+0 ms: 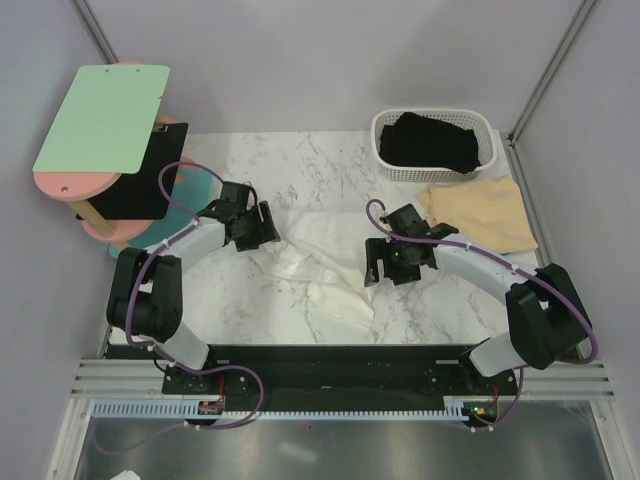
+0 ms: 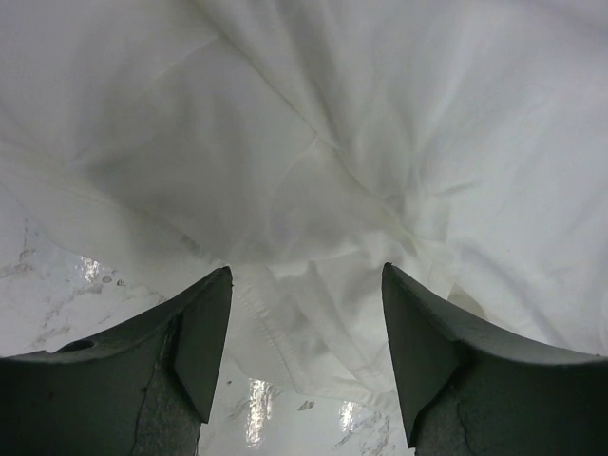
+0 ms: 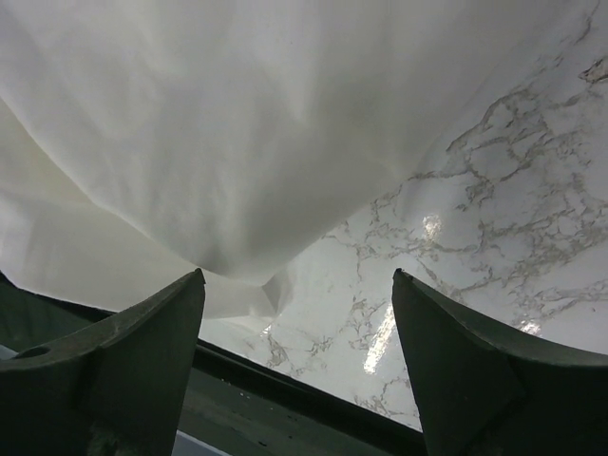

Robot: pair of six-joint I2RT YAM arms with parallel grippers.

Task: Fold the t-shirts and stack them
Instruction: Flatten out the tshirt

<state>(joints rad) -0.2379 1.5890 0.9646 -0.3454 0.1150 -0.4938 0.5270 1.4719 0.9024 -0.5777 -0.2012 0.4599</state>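
Black t-shirt [image 1: 435, 142] lies bunched inside the white lattice basket [image 1: 420, 172], beyond the right gripper [image 1: 385, 262]. Tan t-shirt [image 1: 480, 212] lies on the marble table [image 1: 330, 160], just outboard of that gripper's wrist and near the basket. White t-shirt [image 1: 315, 265] lies crumpled between both grippers. Left gripper [image 1: 262, 228]: jaws spread wide, released, low over the edge of the white fabric. Right gripper: jaws spread wide, holding nothing, white fabric directly ahead of it.
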